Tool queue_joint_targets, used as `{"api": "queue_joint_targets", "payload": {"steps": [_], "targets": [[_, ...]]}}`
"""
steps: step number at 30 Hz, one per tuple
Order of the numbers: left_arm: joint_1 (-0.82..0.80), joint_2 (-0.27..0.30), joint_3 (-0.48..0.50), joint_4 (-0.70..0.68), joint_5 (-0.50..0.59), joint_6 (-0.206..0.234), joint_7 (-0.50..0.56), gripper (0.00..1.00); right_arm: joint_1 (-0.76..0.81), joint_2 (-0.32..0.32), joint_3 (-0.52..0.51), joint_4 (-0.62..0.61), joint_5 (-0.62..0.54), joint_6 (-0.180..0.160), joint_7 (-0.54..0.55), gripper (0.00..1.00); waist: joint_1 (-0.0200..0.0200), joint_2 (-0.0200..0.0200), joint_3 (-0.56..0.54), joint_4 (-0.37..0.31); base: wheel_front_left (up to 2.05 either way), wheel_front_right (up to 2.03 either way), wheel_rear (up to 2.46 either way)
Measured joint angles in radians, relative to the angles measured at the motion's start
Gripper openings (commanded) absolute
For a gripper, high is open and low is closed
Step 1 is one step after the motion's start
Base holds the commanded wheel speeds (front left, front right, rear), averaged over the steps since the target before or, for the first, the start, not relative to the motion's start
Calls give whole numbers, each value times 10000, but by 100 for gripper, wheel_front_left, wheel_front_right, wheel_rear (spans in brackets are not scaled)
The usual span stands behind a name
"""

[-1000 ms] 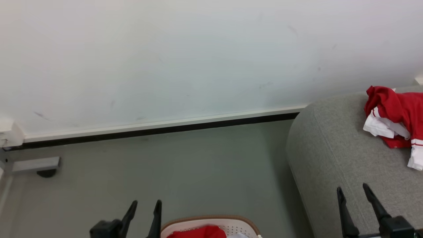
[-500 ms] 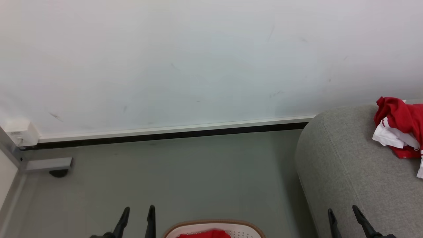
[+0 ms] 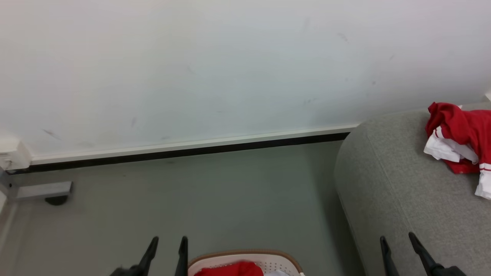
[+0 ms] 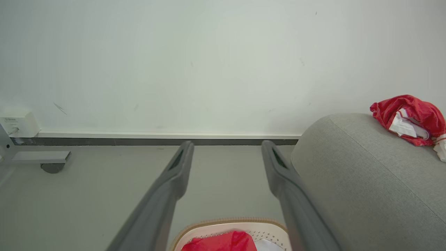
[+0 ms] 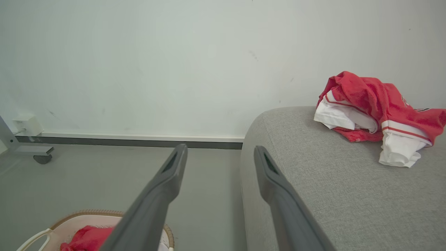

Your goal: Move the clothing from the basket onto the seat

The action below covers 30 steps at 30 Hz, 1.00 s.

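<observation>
A crumpled red garment with white trim [image 3: 458, 143] lies on the grey seat [image 3: 399, 191] at the right, also seen as the garment [image 5: 376, 111] on the seat [image 5: 331, 195] in the right wrist view. The white basket with its tan rim [image 3: 245, 256] peeks in at the bottom edge, red fabric [image 3: 230, 269] inside it. My left gripper [image 3: 168, 242] stands open just left of the basket, holding nothing. My right gripper [image 3: 397, 238] is open over the seat's near part, well short of the garment. The left wrist view shows the basket [image 4: 261, 228] below the open fingers [image 4: 179, 167].
A white wall with a dark skirting strip [image 3: 184, 151] runs across the back. Bare grey floor [image 3: 199, 199] lies between wall, basket and seat. A metal foot with a caster [image 3: 46, 191] and a white box [image 3: 9, 153] sit at the far left.
The head camera has bobbed, so the whole picture shifted down and back up. Both grippers sit lower in view than a second ago; the garments have not moved.
</observation>
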Motion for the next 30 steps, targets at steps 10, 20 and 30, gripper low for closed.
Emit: {"api": "queue_joint_targets", "payload": {"steps": [10,20,30], "targets": [[-1516,163,-865,226,932,111,1837,100,-678,2,-44,-349,-6,2,0,100,1,0,711,-690,0,0,0],[-2571,219,-1684,1833,1283,-234,4002,100,-1499,-2,94,-851,416,0,0,100,2,0,2173,-1625,0,0,0],[-4268,119,-2290,4604,1824,-516,4832,100,-2444,-8,328,-1166,1057,2,0,100,3,0,4057,-2123,0,0,0]]}}
